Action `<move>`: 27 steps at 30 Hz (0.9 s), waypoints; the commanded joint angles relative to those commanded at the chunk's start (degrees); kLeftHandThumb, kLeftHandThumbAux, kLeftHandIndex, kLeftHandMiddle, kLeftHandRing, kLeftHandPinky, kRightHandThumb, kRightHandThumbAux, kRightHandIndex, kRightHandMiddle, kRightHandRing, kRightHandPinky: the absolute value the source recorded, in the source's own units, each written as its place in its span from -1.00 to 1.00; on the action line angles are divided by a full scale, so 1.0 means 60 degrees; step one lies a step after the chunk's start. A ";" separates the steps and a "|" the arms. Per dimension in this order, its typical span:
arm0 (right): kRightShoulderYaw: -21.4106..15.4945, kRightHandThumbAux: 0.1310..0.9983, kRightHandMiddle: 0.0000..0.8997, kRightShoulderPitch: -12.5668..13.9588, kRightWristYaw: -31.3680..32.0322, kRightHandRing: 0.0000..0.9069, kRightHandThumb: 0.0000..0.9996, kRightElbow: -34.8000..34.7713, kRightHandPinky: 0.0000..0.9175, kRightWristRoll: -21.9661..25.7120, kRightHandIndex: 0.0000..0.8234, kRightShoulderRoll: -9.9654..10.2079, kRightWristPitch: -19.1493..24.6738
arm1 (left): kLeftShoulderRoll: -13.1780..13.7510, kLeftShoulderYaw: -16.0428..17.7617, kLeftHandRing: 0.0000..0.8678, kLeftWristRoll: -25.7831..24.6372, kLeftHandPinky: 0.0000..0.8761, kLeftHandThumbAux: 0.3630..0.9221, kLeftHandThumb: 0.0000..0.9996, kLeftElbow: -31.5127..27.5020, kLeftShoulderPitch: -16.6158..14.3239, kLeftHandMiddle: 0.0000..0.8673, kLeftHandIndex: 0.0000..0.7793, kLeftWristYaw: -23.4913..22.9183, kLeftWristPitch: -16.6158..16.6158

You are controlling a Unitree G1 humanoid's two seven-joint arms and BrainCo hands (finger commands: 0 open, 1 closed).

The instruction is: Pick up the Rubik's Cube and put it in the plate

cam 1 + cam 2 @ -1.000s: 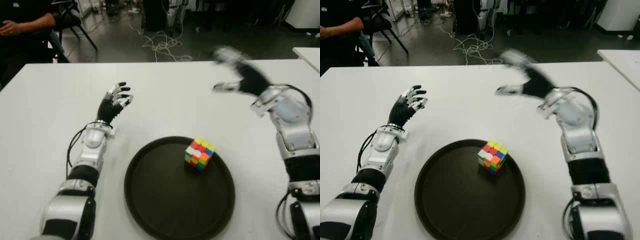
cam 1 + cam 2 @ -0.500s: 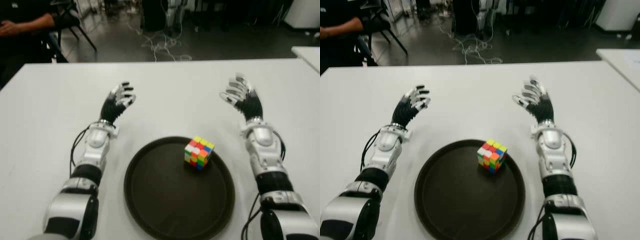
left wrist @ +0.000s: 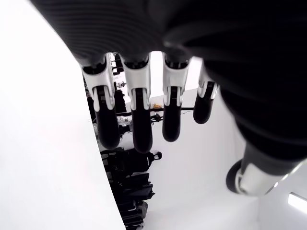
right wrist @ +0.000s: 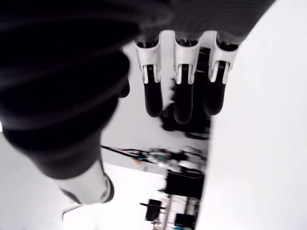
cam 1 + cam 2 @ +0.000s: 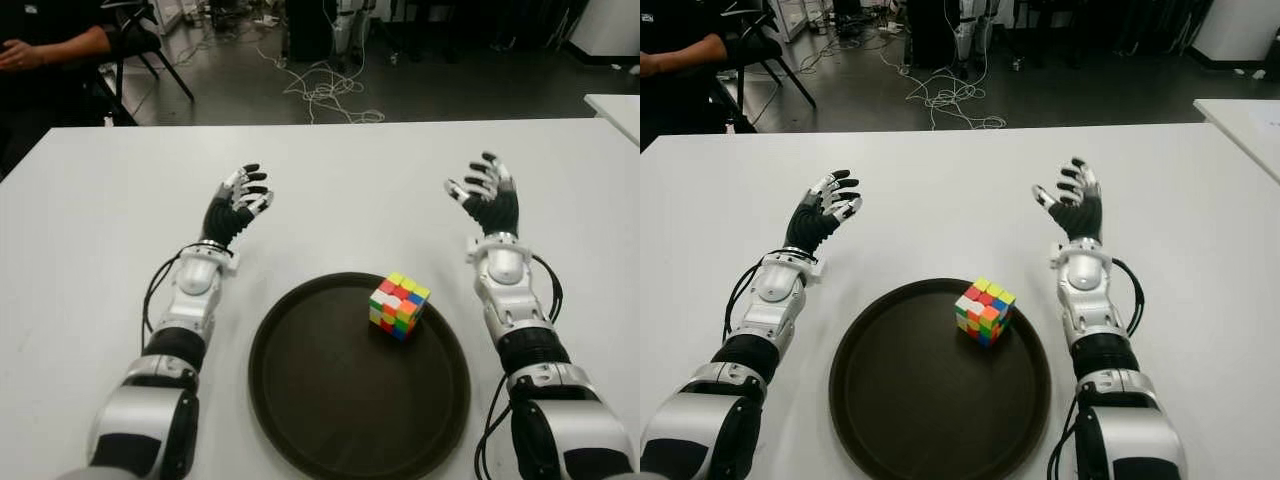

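Multicoloured Rubik's Cube [image 5: 399, 306] sits inside the round dark plate [image 5: 330, 420], toward its far right rim. Task looks complete. Left hand [image 5: 236, 205] and right hand [image 5: 484, 194] flank the plate, fingers spread, holding nothing.

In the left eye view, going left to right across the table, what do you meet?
left hand → plate → Rubik's Cube, sitting in the plate → right hand, both hands open and empty.

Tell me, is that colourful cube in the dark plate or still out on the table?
In the plate. The Rubik's Cube sits inside the plate's rim, toward its far right side, and neither hand touches it.
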 joint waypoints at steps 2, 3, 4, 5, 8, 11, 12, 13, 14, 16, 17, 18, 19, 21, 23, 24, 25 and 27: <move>0.0005 0.51 -0.46 0.0011 -0.0068 -0.44 -0.59 0.0050 -0.38 -0.0057 -0.61 -0.0011 -0.0050 | -0.0006 -0.0009 -0.45 0.0017 -0.40 0.10 -0.80 0.0005 0.0001 -0.47 -0.52 0.0024 -0.0018; 0.0004 0.51 -0.46 0.0012 -0.0095 -0.44 -0.59 0.0083 -0.38 -0.0079 -0.61 -0.0017 -0.0074 | -0.0009 -0.0011 -0.45 0.0022 -0.40 0.11 -0.80 0.0009 -0.0001 -0.47 -0.52 0.0031 -0.0025; 0.0002 0.51 -0.46 -0.0002 -0.0115 -0.44 -0.59 0.0140 -0.38 -0.0092 -0.61 -0.0029 -0.0102 | -0.0010 -0.0012 -0.45 0.0024 -0.40 0.12 -0.80 0.0011 -0.0004 -0.46 -0.52 0.0035 -0.0031; 0.0001 0.50 -0.46 -0.0009 -0.0127 -0.44 -0.60 0.0199 -0.38 -0.0098 -0.61 -0.0040 -0.0137 | -0.0016 -0.0016 -0.44 0.0028 -0.39 0.12 -0.80 0.0027 -0.0002 -0.46 -0.52 0.0044 -0.0044; 0.0032 0.50 -0.45 -0.0072 -0.0157 -0.44 -0.60 0.0447 -0.39 -0.0138 -0.61 -0.0103 -0.0291 | -0.0015 -0.0031 -0.44 0.0039 -0.38 0.11 -0.78 0.0048 0.0000 -0.47 -0.52 0.0061 -0.0075; 0.0101 0.50 -0.44 -0.0161 -0.0161 -0.44 -0.60 0.0770 -0.40 -0.0221 -0.59 -0.0201 -0.0490 | -0.0009 -0.0040 -0.44 0.0037 -0.38 0.11 -0.77 0.0095 -0.0004 -0.47 -0.53 0.0065 -0.0108; 0.0119 0.50 -0.44 -0.0178 -0.0165 -0.44 -0.61 0.0887 -0.41 -0.0244 -0.58 -0.0224 -0.0568 | -0.0013 -0.0042 -0.44 0.0035 -0.38 0.12 -0.77 0.0124 0.0009 -0.47 -0.53 0.0070 -0.0138; 0.0128 0.50 -0.44 -0.0192 -0.0169 -0.44 -0.61 0.0972 -0.41 -0.0261 -0.58 -0.0237 -0.0629 | -0.0016 -0.0043 -0.44 0.0034 -0.37 0.13 -0.77 0.0145 0.0019 -0.47 -0.53 0.0074 -0.0160; 0.0151 0.50 -0.44 -0.0184 -0.0164 -0.45 -0.62 0.1079 -0.42 -0.0289 -0.58 -0.0258 -0.0721 | -0.0025 -0.0044 -0.44 0.0032 -0.37 0.14 -0.77 0.0169 0.0058 -0.46 -0.53 0.0073 -0.0208; 0.0186 0.50 -0.45 -0.0179 -0.0159 -0.45 -0.62 0.1266 -0.42 -0.0325 -0.58 -0.0290 -0.0881 | -0.0037 -0.0048 -0.44 0.0030 -0.37 0.16 -0.78 0.0202 0.0124 -0.47 -0.54 0.0070 -0.0288; 0.0209 0.50 -0.45 -0.0197 -0.0136 -0.45 -0.62 0.1418 -0.43 -0.0343 -0.58 -0.0320 -0.0976 | -0.0047 -0.0050 -0.44 0.0029 -0.37 0.16 -0.79 0.0216 0.0170 -0.48 -0.54 0.0071 -0.0343; 0.0221 0.50 -0.45 -0.0220 -0.0123 -0.46 -0.62 0.1536 -0.43 -0.0353 -0.58 -0.0340 -0.1049 | -0.0052 -0.0050 -0.44 0.0028 -0.36 0.16 -0.79 0.0229 0.0195 -0.48 -0.54 0.0073 -0.0381; 0.0236 0.50 -0.45 -0.0234 -0.0082 -0.46 -0.61 0.1704 -0.42 -0.0354 -0.58 -0.0360 -0.1152 | -0.0062 -0.0048 -0.44 0.0027 -0.36 0.16 -0.79 0.0249 0.0228 -0.48 -0.55 0.0084 -0.0429; 0.0255 0.49 -0.45 -0.0243 -0.0028 -0.46 -0.61 0.1950 -0.43 -0.0351 -0.58 -0.0380 -0.1326 | -0.0073 -0.0047 -0.44 0.0031 -0.38 0.16 -0.79 0.0293 0.0267 -0.48 -0.55 0.0111 -0.0493; 0.0271 0.49 -0.45 -0.0221 -0.0014 -0.46 -0.62 0.2129 -0.43 -0.0351 -0.58 -0.0385 -0.1493 | -0.0084 -0.0054 -0.44 0.0045 -0.38 0.15 -0.79 0.0346 0.0315 -0.48 -0.55 0.0139 -0.0566; 0.0291 0.49 -0.45 -0.0205 0.0002 -0.46 -0.62 0.2207 -0.43 -0.0364 -0.58 -0.0391 -0.1566 | -0.0078 -0.0045 -0.44 0.0040 -0.38 0.15 -0.79 0.0388 0.0311 -0.48 -0.55 0.0149 -0.0566; 0.0306 0.48 -0.44 -0.0203 0.0011 -0.46 -0.62 0.2271 -0.43 -0.0371 -0.58 -0.0398 -0.1623 | -0.0072 -0.0039 -0.45 0.0033 -0.39 0.14 -0.78 0.0423 0.0301 -0.48 -0.54 0.0154 -0.0566; 0.0346 0.48 -0.44 -0.0186 0.0017 -0.45 -0.63 0.2379 -0.43 -0.0408 -0.57 -0.0413 -0.1729 | -0.0067 -0.0019 -0.45 0.0007 -0.39 0.13 -0.77 0.0507 0.0282 -0.49 -0.54 0.0151 -0.0561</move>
